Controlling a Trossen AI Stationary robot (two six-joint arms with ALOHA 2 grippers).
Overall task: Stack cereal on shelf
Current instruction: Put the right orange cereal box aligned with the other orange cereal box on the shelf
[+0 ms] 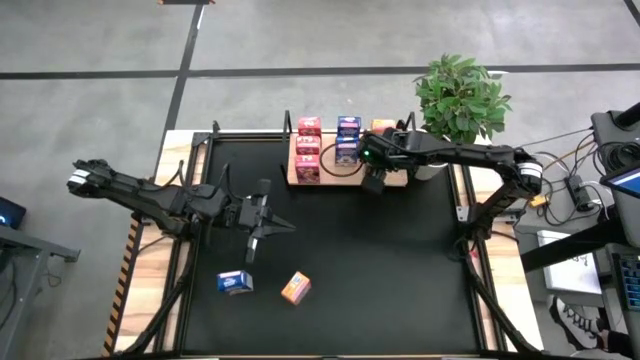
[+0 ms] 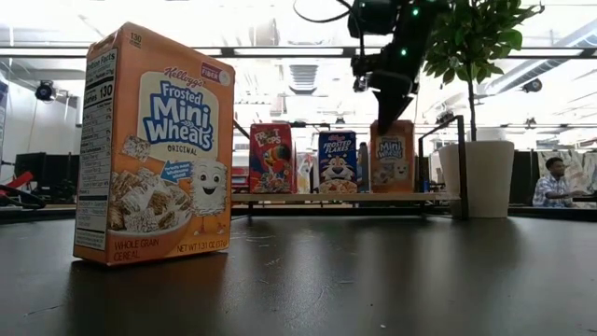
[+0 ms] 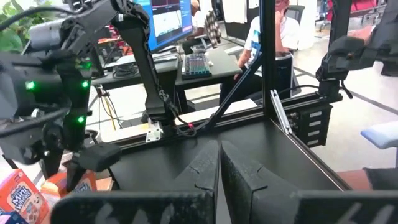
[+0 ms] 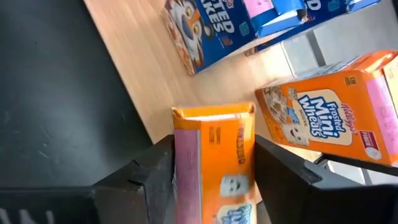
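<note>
- The right gripper [image 1: 374,183] hangs over the shelf's [image 1: 325,181] right end, at about 1 o'clock from the table's [image 1: 400,270] middle. Its fingers [image 4: 146,171] flank an orange box [image 4: 214,162] with no gaps at either side, so the jaws stand just as wide as the box and pinch it.
- That box stands on the light wood just inside the shelf's front edge; black table begins right past it.
- Behind it, at its 12 o'clock, another orange box [image 4: 323,118] reads "Frosted Mini Wheats". To their left a blue box [image 4: 205,28] shows "Flakes".
- On the shelf red boxes [image 1: 308,148] fill the left, blue boxes [image 1: 347,140] the middle, orange the right.
- The left gripper [image 1: 262,225] is closed and empty, at 9 o'clock near the table's middle, with bare matte top around it.
- At 7 o'clock a loose blue box [image 1: 234,283] and a loose orange box [image 1: 295,288] sit near each other, close to the front edge.
- A potted plant [image 1: 460,95] stands beyond the shelf's right end.
</note>
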